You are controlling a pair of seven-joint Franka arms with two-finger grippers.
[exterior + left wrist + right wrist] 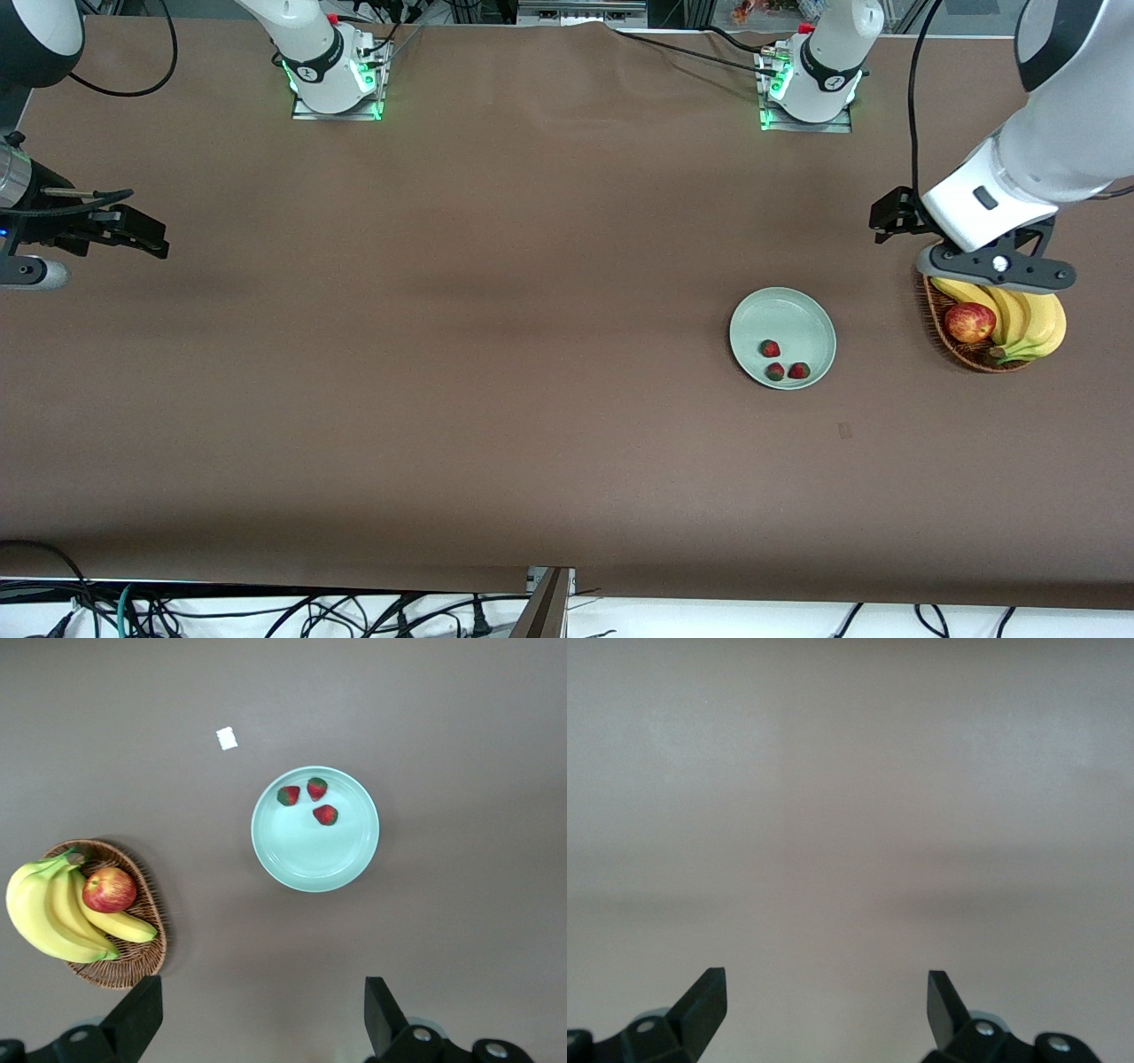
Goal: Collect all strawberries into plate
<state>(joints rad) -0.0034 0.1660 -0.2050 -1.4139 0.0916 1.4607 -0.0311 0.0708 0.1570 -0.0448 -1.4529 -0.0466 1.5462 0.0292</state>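
We see the brown table (443, 354), then the wicker basket (970, 354) of bananas and an apple. The left gripper (264, 1014) hangs spread wide above the basket's end; the right gripper (827, 1005) waits, also wide. The plate (811, 312), near the basket, holds three strawberries (770, 348).

All three strawberries (770, 348) (775, 371) (799, 370) lie in the plate (802, 311), in its part nearer the front camera. The basket (933, 312) sits beside the plate toward the left arm's end, under the left gripper's (886, 221) wrist, holding bananas (1032, 323) and an apple (969, 322).
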